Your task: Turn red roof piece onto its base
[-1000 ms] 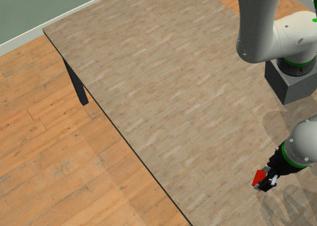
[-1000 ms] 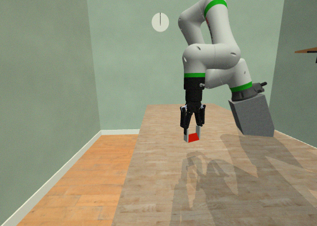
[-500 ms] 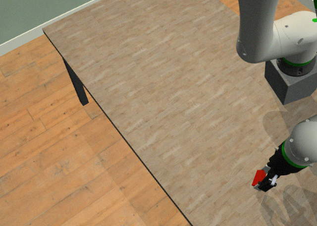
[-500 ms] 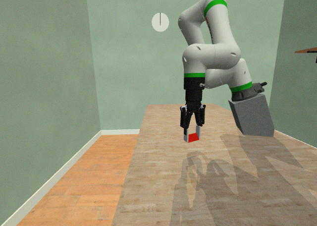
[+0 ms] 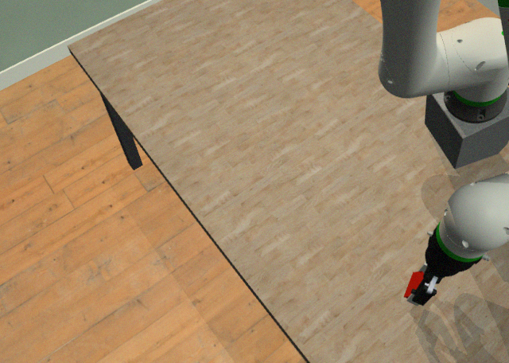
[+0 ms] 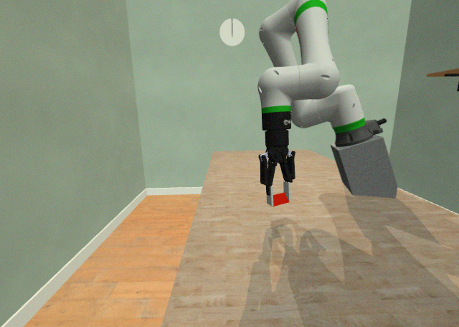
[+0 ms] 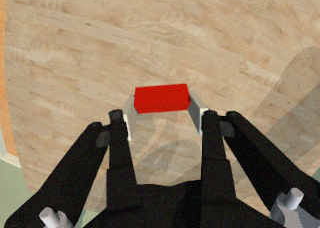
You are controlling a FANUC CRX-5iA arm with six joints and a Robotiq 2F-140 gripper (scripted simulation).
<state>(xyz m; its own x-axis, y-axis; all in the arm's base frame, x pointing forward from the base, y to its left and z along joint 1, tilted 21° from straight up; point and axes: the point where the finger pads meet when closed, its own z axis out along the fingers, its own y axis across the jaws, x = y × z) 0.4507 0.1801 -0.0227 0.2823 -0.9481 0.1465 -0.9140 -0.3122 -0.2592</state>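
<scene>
Wooden table (image 6: 229, 242), pale grain, dark leg (image 5: 123, 137) at the far left corner. White arm (image 6: 296, 82) with green bands on a grey pedestal (image 6: 374, 178) at the right edge. Black gripper (image 6: 277, 199) points straight down, clamped on the red roof piece (image 6: 280, 198). Piece held between the grey fingertip pads (image 7: 196, 115), lifted off the table top, near its right side. Piece: plain matte red, flat rectangular face toward the wrist camera. No markings or lettering readable anywhere.

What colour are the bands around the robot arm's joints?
Bright green bands on the white arm; the exterior view shows them best.
</scene>
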